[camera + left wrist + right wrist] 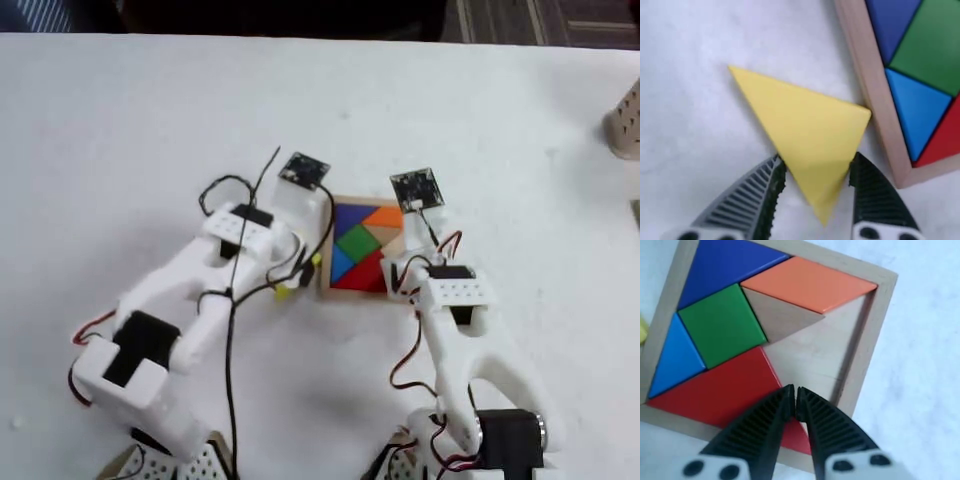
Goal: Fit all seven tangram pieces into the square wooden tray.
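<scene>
High view first: looks nearly done. Can count colour across most of the square wooden tray (356, 294), with just a pale bare patch on its 3 o'clock side. Can spot the yellow triangle (285, 292) outside on the table (120, 120), at roughly 8 o'clock from the tray, poking out from under the left arm (200, 280). Over at 4 o'clock, right up against the tray, got the right arm (455, 300).

Left wrist view: seeing the left gripper (815, 172) pinching the narrow corner of that yellow triangle, one finger pressed on each sloping edge, so spread only as wide as the piece and gripping it. Can't tell whether lifted or lying flat. Touching the tray's outer rim with another corner, just beside the light blue triangle (917, 110) inside. So close, but not in yet.

Right wrist view: counting six seated, namely dark blue triangle (725, 262), orange parallelogram (807, 285), green square (720, 325), light blue triangle, red triangle (715, 390), plus what looks like a plain wood-coloured triangle (780, 317) wedged between green and orange. Leaves one triangular gap (815, 360) bordered by the red triangle, the wood-coloured one and the rim. Got the right gripper (794, 390) hanging over the red triangle near the rim, fingers pinched almost together, holding nothing.

Reckon six of seven done; just need to get the yellow one over the rim and turned to match that gap.
</scene>
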You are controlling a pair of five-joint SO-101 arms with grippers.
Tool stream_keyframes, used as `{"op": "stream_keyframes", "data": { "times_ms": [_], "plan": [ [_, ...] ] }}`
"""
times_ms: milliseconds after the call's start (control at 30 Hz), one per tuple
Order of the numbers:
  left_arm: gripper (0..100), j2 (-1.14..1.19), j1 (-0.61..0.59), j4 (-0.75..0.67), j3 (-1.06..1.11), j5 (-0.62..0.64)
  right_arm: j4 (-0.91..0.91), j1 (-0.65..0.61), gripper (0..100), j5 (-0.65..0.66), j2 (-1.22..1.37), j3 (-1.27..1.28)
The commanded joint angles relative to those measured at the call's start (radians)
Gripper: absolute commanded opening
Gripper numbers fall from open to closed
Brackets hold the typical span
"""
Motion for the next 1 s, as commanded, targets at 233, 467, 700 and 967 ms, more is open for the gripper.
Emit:
{"op": "stream_keyframes", "data": {
  "times_ms": [233, 467, 700, 967],
  "plan": [
    [16, 0.012, -0.157, -0.135, -0.055, 0.247, -0.001, -0.007, 1.8, 0.012, -0.045, -0.008],
    [16, 0.018, -0.303, -0.107, -0.109, 0.397, -0.001, -0.007, 1.8, 0.012, -0.047, -0.008],
    [16, -0.002, -0.34, -0.107, -0.135, 0.423, -0.001, -0.007, 1.8, 0.012, -0.045, -0.008],
    [16, -0.084, -0.323, -0.11, -0.109, 0.425, -0.001, -0.008, 1.8, 0.014, -0.044, -0.008]
  ]
}}
